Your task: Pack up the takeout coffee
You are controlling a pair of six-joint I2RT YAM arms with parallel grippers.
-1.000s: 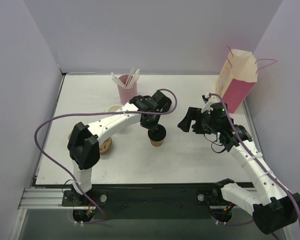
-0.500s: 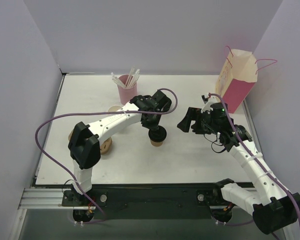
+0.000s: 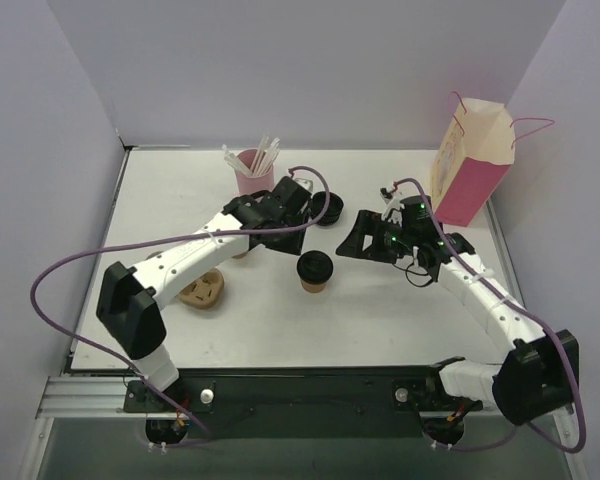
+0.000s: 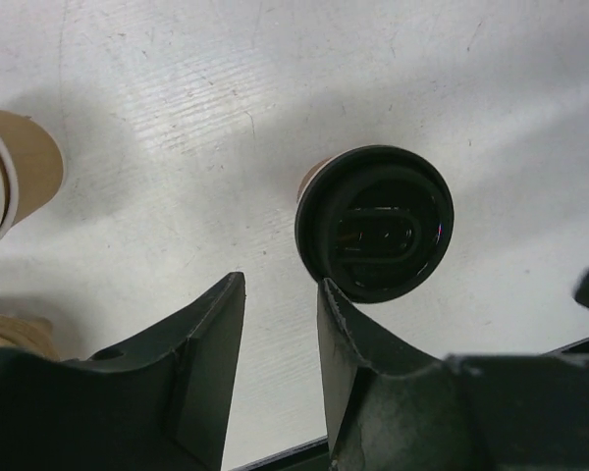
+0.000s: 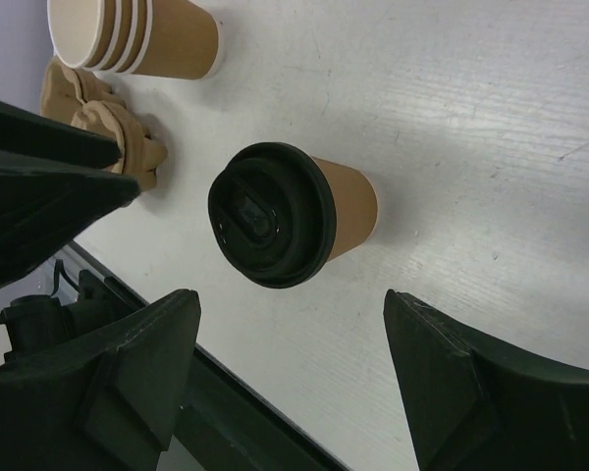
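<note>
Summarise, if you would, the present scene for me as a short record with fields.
Coffee cup: upright on the table, black lid on
Left hand: open, empty, close to the cup but not around it
Right hand: open wide, empty, near the cup, not gripping it
Paper bag: standing at the table's far right corner
Other items: pink cup of straws, stack of paper cups, pulp carrier
Task status: cup not yet packed

Matt kraft-paper takeout coffee (image 3: 315, 272), glossy plastic lid (image 4: 375, 224)
</note>
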